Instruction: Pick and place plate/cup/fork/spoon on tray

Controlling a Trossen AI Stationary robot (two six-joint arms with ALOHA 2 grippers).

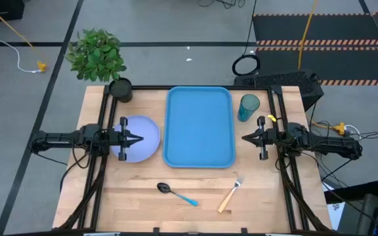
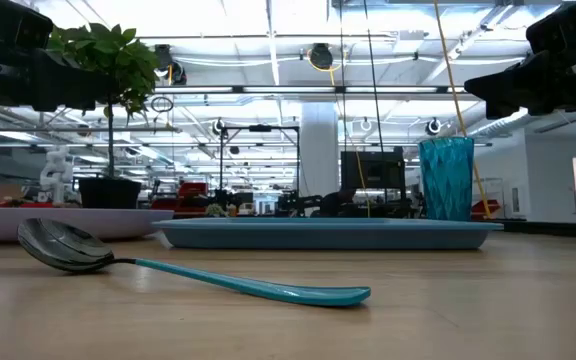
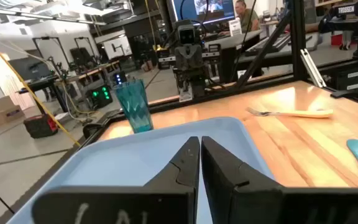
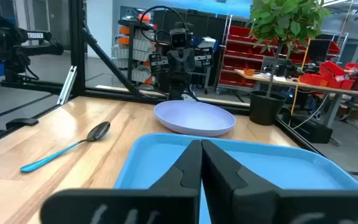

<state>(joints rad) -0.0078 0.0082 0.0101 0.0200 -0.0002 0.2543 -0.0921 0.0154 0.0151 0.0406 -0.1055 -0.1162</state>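
From above, the tray (image 1: 199,128) sits mid-table, bare. The plate (image 1: 143,137) lies at its 9 o'clock under the left gripper (image 1: 136,138), fingers pressed together. The cup (image 1: 248,108) stands at 2 o'clock near the right gripper (image 1: 247,137), likewise closed. The spoon (image 1: 176,193) and fork (image 1: 229,195) lie at 6 o'clock. Only the low view shows both grippers raised off the table.

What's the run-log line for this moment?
tray: empty | plate: table, left of tray | cup: right of tray | spoon, fork: front | left gripper: shut, over plate | right gripper: shut, idle
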